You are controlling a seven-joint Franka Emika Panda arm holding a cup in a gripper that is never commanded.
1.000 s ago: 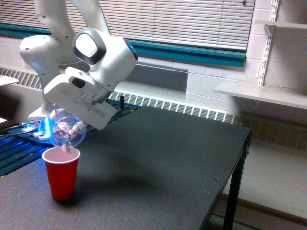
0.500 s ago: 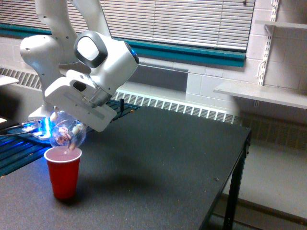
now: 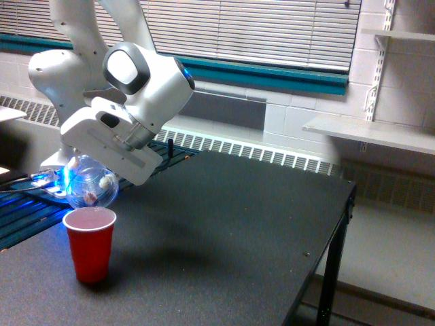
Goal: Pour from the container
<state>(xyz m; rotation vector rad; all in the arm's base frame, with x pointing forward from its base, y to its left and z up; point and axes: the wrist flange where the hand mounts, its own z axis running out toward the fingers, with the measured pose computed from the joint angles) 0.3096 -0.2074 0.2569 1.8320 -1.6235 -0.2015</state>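
Window blinds (image 3: 258, 30) are hanging behind a dark surface (image 3: 238, 217). Above the red cup (image 3: 89, 243), the container (image 3: 92, 185) is being held tilted by the claw (image 3: 102, 159), clamped on it, probably so that its pinkish bits are falling inside the cup.

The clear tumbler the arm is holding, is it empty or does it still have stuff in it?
Nearly empty. The clear tumbler, held tipped above the red cup, shows only one or two pinkish-white bits through its wall.
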